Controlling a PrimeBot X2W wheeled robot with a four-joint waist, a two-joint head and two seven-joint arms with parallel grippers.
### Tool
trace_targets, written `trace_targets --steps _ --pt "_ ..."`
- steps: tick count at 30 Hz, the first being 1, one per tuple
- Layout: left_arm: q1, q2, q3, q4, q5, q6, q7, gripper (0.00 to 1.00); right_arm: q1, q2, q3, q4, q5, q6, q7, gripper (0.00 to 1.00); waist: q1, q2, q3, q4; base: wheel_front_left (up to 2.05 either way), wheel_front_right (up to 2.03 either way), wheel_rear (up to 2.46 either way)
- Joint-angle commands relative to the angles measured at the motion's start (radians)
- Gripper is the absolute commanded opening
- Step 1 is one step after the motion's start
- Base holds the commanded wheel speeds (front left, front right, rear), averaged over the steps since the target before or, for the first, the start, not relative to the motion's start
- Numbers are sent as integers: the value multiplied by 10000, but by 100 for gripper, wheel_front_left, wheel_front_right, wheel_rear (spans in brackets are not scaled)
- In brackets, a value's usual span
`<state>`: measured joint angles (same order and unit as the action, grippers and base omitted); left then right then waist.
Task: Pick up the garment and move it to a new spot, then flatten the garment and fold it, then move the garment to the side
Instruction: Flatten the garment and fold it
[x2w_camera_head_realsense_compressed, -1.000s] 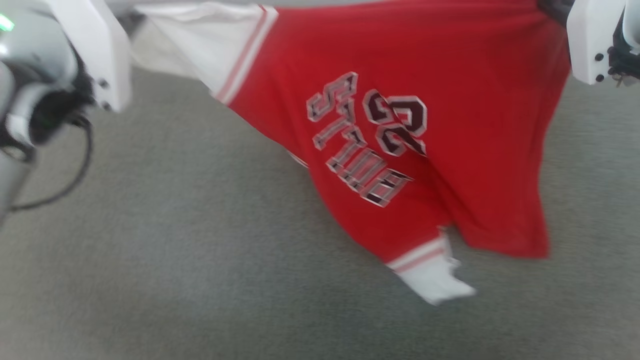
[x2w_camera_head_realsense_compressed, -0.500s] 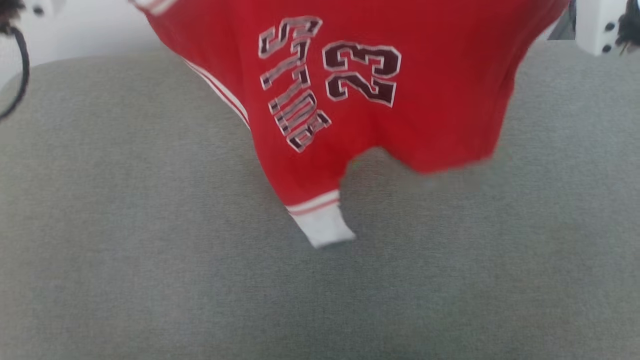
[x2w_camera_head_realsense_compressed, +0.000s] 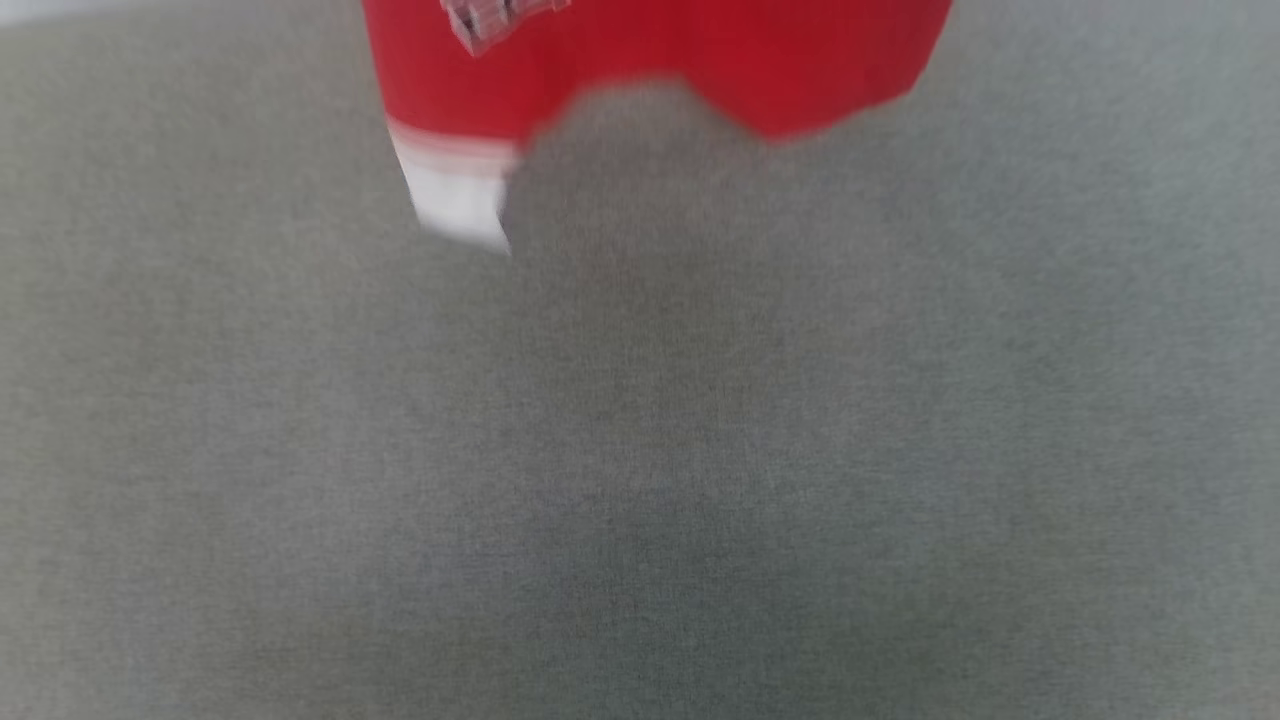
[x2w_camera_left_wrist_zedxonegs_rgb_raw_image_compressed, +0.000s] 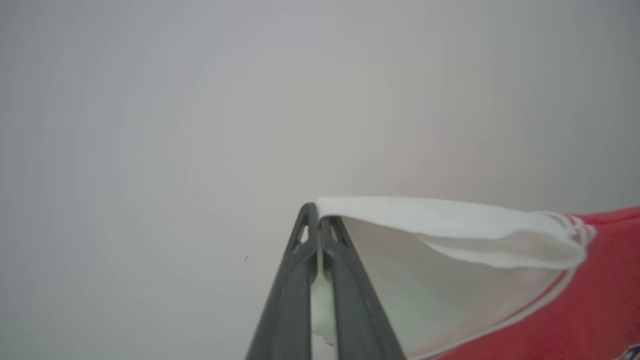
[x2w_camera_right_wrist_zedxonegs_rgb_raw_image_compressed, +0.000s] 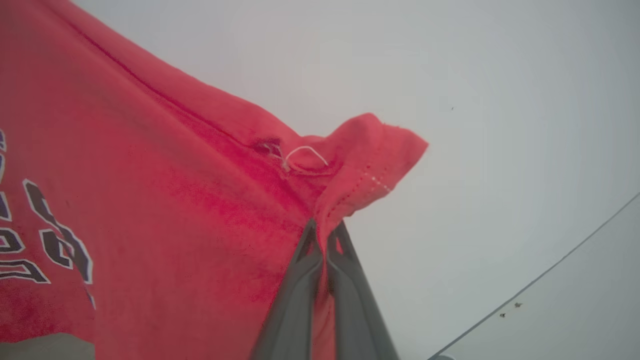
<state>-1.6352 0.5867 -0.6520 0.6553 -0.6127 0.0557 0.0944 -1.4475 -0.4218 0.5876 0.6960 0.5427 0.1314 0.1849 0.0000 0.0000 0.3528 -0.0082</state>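
Change: head camera has swung; jersey (x2w_camera_head_realsense_compressed: 640, 50) now sits at that view's top edge, its lettering nearly cut off.
Meaning: judged mid-carry to a new spot; flattening and folding not begun.
Left pincer (x2w_camera_left_wrist_zedxonegs_rgb_raw_image_compressed: 318, 212): clenched on a white corner, cloth trailing to its right.
Right pincer (x2w_camera_right_wrist_zedxonegs_rgb_raw_image_compressed: 325, 227): clenched on a red hem corner, cloth spreading to its left.
Jersey: slung between both pincers, above grey surface (x2w_camera_head_realsense_compressed: 640, 450).
Count: one jersey, two pincers, one surface.

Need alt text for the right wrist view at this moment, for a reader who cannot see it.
The right gripper is pinched shut on a bunched corner of the red jersey, which spreads to the view's left, dark white-outlined lettering at its left edge. The background is plain pale grey.
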Motion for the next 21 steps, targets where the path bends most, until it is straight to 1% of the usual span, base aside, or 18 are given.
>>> trace_targets --steps 1,5,7,9,11,14,15,17,18,19,21 --pt "-414 -42 51 244 256 60 -541 0 -259 125 -85 290 -404 -15 -523 0 0 0 462 21 0 0 0" --pt "-1318 -436 162 1031 785 217 -2695 0 -1099 545 -565 1450 -1923 -15 -2333 0 0 0 900 136 0 0 0" --pt "-1573 -669 209 1403 902 168 -3213 0 -1399 756 -826 1998 -2621 -15 -3064 0 0 0 1032 228 0 0 0" --pt "-1682 -849 231 1688 895 -12 -3436 0 -1480 1058 -1021 2576 -3097 -14 -3451 0 0 0 1094 319 0 0 0" --pt "-1433 -1014 192 2105 784 -272 -3512 0 -1374 1336 -1051 3148 -3259 -14 -3425 0 0 0 1083 417 0 0 0" --pt "-842 -1309 33 2854 511 -845 -3346 0 -934 1641 -732 3865 -3163 -14 -3069 0 0 0 977 579 0 0 0" --pt "-641 -1428 62 3116 307 -1041 -3139 0 -759 1765 -633 4021 -2966 -14 -2929 0 0 0 920 626 0 0 0" --pt "-211 -1496 -201 3549 226 -1405 -2616 0 -393 1874 -310 4213 -2636 -14 -2566 0 0 0 801 717 0 0 0" --pt "67 -1563 -141 3811 -77 -1511 -2249 0 -175 1923 -158 4242 -2347 -14 -2374 0 0 0 742 759 0 0 0" --pt "327 -1591 -250 3978 -92 -1606 -1939 0 86 1934 19 4218 -2100 -14 -2197 0 0 0 672 809 0 0 0" --pt "823 -1652 -380 4143 -454 -1749 -1366 0 542 1793 453 4043 -1705 -14 -1919 0 0 0 549 872 0 0 0"
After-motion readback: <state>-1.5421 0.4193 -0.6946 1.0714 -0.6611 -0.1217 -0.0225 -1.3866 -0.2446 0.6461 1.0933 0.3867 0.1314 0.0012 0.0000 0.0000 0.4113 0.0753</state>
